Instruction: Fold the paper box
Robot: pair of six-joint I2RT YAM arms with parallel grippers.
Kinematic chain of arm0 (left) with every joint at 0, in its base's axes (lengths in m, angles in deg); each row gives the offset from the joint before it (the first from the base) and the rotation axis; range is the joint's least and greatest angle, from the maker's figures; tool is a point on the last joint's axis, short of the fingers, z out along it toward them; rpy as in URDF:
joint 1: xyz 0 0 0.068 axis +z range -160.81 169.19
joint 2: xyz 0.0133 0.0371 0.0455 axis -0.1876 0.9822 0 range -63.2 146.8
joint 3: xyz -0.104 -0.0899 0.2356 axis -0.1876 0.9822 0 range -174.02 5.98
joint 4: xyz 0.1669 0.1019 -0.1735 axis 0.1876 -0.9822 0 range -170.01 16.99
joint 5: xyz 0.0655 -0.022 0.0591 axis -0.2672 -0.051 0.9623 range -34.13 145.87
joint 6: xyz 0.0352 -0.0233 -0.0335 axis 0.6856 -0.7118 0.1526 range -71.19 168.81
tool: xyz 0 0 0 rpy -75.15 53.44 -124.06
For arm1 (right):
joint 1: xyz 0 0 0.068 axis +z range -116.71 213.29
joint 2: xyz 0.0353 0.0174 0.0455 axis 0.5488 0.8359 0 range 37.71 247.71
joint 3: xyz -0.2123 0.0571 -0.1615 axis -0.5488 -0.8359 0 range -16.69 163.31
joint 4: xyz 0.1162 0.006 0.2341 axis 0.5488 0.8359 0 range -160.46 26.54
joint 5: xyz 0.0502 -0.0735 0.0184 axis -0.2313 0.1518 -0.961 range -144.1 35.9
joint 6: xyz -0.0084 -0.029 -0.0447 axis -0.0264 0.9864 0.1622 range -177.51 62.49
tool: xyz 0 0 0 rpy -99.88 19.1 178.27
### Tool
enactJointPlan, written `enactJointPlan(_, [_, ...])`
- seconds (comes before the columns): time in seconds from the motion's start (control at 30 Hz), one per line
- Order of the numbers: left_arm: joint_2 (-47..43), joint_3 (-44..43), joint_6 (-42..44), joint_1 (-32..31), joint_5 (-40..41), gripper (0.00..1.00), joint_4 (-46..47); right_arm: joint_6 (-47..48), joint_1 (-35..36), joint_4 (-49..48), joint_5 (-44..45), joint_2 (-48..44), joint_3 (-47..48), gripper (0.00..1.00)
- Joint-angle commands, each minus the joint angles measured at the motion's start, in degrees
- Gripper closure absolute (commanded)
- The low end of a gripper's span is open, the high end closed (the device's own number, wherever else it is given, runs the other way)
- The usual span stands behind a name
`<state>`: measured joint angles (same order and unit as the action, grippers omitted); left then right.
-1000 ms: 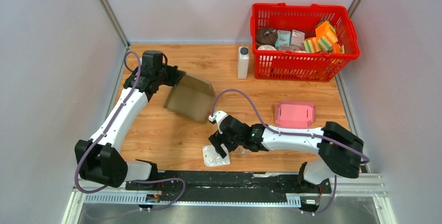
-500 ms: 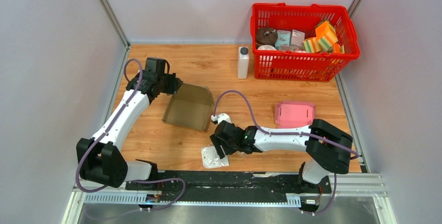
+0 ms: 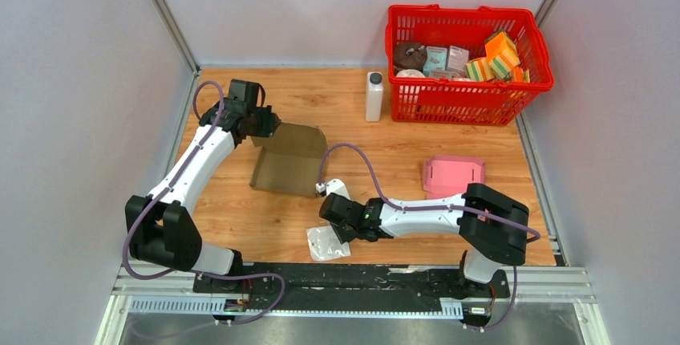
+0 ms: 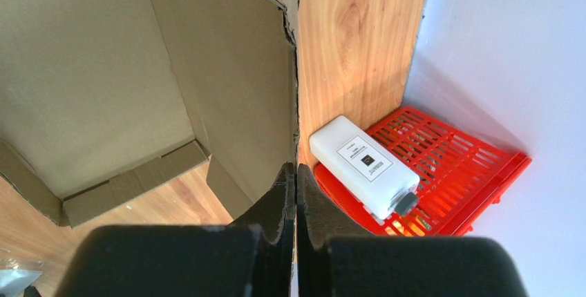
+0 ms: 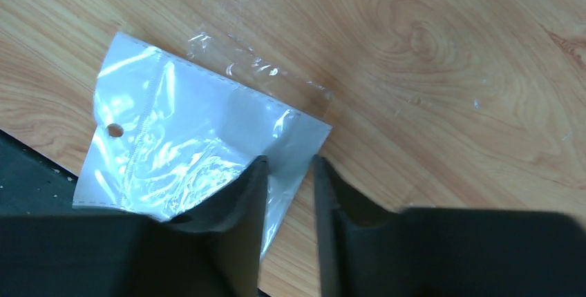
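Observation:
The paper box (image 3: 290, 160) is brown cardboard, partly opened, resting on the wooden table left of centre. My left gripper (image 3: 269, 127) is at its far left corner, shut on the edge of an upright flap. In the left wrist view the flap's thin edge runs between the closed fingertips (image 4: 296, 170), and the box interior (image 4: 104, 83) spreads out to the left. My right gripper (image 3: 335, 229) is low over a clear plastic bag (image 3: 325, 242) near the front edge. Its jaws (image 5: 289, 162) stand a narrow gap apart over the bag's right corner (image 5: 173, 145).
A red basket (image 3: 467, 10) with several packaged items stands at the back right, a white bottle (image 3: 374, 96) just left of it. A flat pink sheet (image 3: 454, 175) lies right of centre. Grey walls enclose the table on the left, back and right.
My left gripper has lowered the box so it lies flatter on the table. My right gripper has come down slightly over the plastic bag and its jaws have narrowed sharply.

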<state>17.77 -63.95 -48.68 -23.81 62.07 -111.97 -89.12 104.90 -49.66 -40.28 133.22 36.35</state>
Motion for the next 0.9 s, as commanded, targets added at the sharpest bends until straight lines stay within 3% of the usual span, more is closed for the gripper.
enactJointPlan(0.0, [-1.6,-1.09,-1.38,0.34,2.41,1.0,-1.03,-0.02,0.46,-2.51,1.2,-3.04,-2.5,0.79])
enactJointPlan(0.07, [-1.87,-0.91,-1.21,0.34,2.68,1.0,-0.94,0.32,0.37,-2.95,1.12,-3.31,-2.85,0.92])
enactJointPlan(0.13, [-1.87,-0.91,-1.38,0.34,2.42,1.0,-1.03,0.41,0.37,-3.22,1.55,-3.48,-2.94,0.99])
enactJointPlan(0.37, [-1.96,-1.0,-1.47,0.25,2.59,1.0,-1.12,2.08,0.54,-5.32,5.6,-10.59,-6.01,1.0])
enactJointPlan(0.53, [-1.6,-1.0,-1.65,0.25,2.5,1.0,-0.94,3.4,0.54,-6.47,4.64,-19.03,-7.16,1.0])
enactJointPlan(0.6, [-1.43,-0.82,-1.73,0.25,2.42,1.0,-0.68,6.72,0.46,-5.43,-0.07,-19.65,-6.72,1.0])
enactJointPlan(0.63, [-1.43,-0.73,-1.74,0.34,2.42,1.0,-0.59,7.79,0.54,-4.46,-2.72,-19.39,-6.11,0.89])
enactJointPlan(0.67, [-1.43,-0.73,-1.65,0.25,2.5,1.0,-0.68,8.41,0.63,-3.41,-5.45,-17.91,-5.06,0.33])
enactJointPlan(0.7, [-1.34,-0.73,-1.56,0.25,2.5,1.0,-0.68,7.98,0.72,-0.26,-7.39,-16.77,-4.26,0.22])
enactJointPlan(0.87, [-1.43,-0.03,-1.65,0.34,1.72,1.0,-0.33,8.06,4.14,4.78,-4.51,-9.13,-0.22,0.0])
